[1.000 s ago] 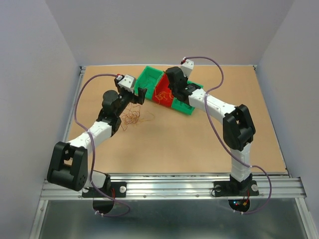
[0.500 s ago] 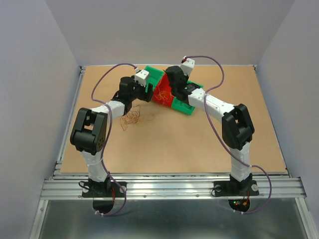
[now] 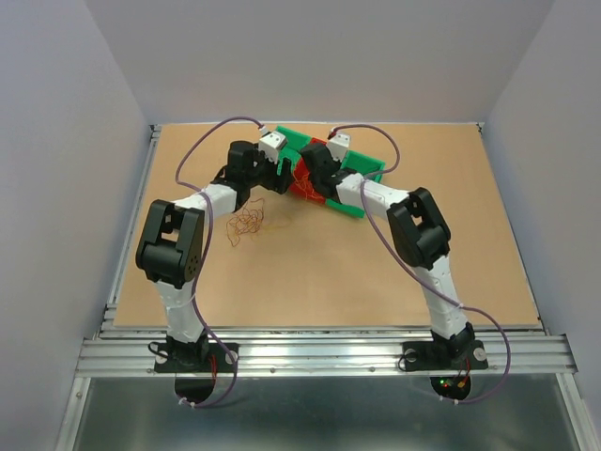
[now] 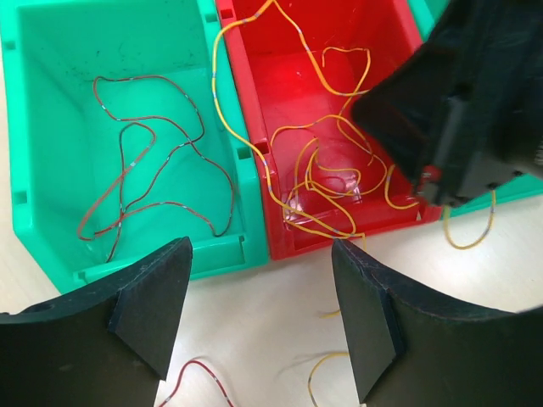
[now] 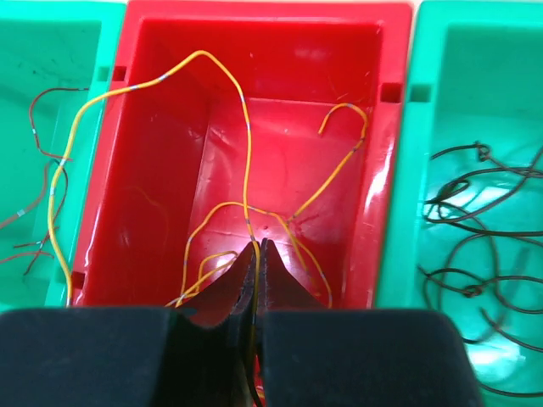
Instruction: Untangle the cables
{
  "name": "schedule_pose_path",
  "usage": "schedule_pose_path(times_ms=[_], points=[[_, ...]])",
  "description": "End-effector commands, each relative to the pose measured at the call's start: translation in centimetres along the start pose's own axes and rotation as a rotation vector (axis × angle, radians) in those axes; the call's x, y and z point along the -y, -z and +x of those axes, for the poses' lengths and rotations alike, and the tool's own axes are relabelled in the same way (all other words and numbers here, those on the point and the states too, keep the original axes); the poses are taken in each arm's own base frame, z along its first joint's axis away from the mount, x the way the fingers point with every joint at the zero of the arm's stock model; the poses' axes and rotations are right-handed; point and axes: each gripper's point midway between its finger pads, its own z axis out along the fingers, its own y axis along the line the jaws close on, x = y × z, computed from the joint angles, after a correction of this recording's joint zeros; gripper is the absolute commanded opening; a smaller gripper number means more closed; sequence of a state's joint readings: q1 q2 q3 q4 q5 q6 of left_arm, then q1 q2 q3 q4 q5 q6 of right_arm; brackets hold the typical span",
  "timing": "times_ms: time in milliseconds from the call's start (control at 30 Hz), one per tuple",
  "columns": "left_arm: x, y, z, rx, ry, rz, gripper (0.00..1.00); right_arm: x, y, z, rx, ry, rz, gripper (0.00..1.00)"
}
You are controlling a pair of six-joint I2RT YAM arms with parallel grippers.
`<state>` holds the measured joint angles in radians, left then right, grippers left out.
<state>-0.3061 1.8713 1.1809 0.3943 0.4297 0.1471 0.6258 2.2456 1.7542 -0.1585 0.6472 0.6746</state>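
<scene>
The cables are hair-thin curly wires. A loose tangle [image 3: 248, 223] lies on the table left of the bins. Yellow wires [image 4: 327, 174] sit in the red bin [image 4: 399, 222], red-brown ones [image 4: 140, 161] in the left green bin [image 4: 51, 246], and dark ones [image 5: 475, 225] in the right green bin [image 5: 399, 170]. My right gripper [image 5: 259, 254] hangs low inside the red bin [image 5: 161, 51], shut on a yellow wire [image 5: 245, 153] that loops over the bin's left rim. My left gripper [image 4: 259, 318] hovers open over the table at the bins' near edge, with nothing between its fingers.
Short red [image 4: 199, 377] and yellow [image 4: 318, 369] wire ends lie on the table under my left gripper. The three bins [image 3: 362, 169] stand in a slanted row at the back of the table. My two grippers [image 3: 285, 176] [image 3: 306, 180] are close together there. The right gripper's black body [image 4: 467, 102] fills the left wrist view's upper right.
My left arm has come down at the bins' near edge, its jaws a little narrower. The right arm has folded leftward with its gripper still shut in the red bin.
</scene>
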Motion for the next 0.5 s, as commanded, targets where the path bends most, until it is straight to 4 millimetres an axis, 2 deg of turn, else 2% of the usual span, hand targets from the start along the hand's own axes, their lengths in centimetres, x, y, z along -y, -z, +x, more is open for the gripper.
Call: schedule_pose_path(times_ms=[0, 100, 133, 300, 467], points=[[0.5, 0.3, -2.2, 0.051, -0.017, 0.035, 0.78, -2.7, -0.4, -2.9, 0.049, -0.108, -0.052, 0.01], [0.6, 0.3, -2.2, 0.051, -0.016, 0.036, 0.78, -2.6, -2.0, -1.6, 0.053, -0.101, -0.024, 0.01], [0.6, 0.3, -2.2, 0.051, -0.014, 0.037, 0.78, -2.3, -2.8, -0.7, 0.049, -0.088, -0.006, 0.01], [0.5, 0.6, -2.3, 0.059, -0.012, 0.025, 0.78, -1.5, -4.3, 0.2, 0.057, -0.078, 0.032, 0.01], [0.0, 2.8, -4.3, 0.140, -0.017, -0.004, 0.77, -1.0, -6.0, 0.9, 0.043, -0.055, 0.037, 0.00]])
